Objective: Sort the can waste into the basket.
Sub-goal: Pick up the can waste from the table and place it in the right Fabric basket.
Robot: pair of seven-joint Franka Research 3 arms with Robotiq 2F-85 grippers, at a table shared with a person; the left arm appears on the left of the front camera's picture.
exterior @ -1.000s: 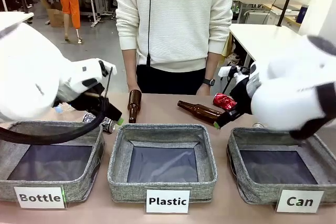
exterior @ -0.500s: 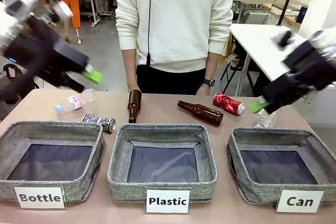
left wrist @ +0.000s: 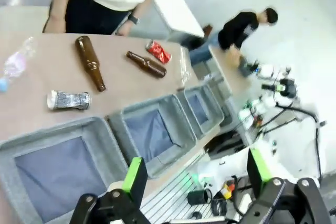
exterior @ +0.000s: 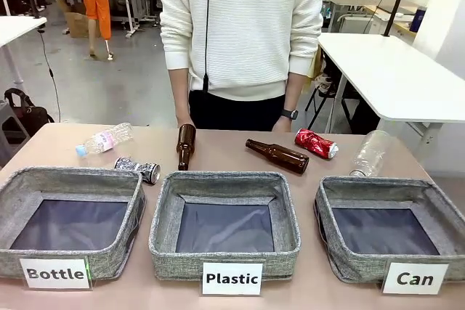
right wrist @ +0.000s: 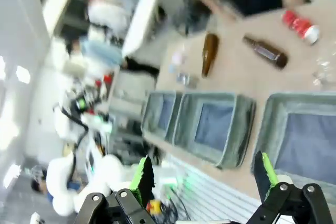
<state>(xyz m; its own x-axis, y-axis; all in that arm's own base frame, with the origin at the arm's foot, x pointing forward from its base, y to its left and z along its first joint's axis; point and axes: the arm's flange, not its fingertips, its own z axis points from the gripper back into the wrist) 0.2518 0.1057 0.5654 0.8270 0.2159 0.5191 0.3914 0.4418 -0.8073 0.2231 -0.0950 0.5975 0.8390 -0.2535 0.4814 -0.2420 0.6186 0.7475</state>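
Note:
The shiny red crushed can [exterior: 316, 143] lies on the table at the far right, behind the "Can" basket [exterior: 378, 183]. The black-and-silver patterned can [exterior: 136, 170] lies at the left, just behind the "Bottle" basket [exterior: 73, 174]. From high above, the left wrist view shows my left gripper [left wrist: 197, 174] open and holding nothing, with the patterned can [left wrist: 68, 99], red can [left wrist: 158, 52] and "Can" basket [left wrist: 199, 109] far below. My right gripper [right wrist: 203, 174] is open too, well above the red can [right wrist: 298, 26] and "Can" basket [right wrist: 307, 148].
Two brown glass bottles [exterior: 186, 145] [exterior: 277, 155] lie mid-table. One clear plastic bottle [exterior: 104, 139] lies at the far left, another [exterior: 370, 153] behind the "Can" basket. The "Plastic" basket [exterior: 225, 178] stands in the middle. A person [exterior: 240, 34] stands at the far edge.
Both arms have swung up and away from the table and left the front view. The cans, bottles and baskets have not moved.

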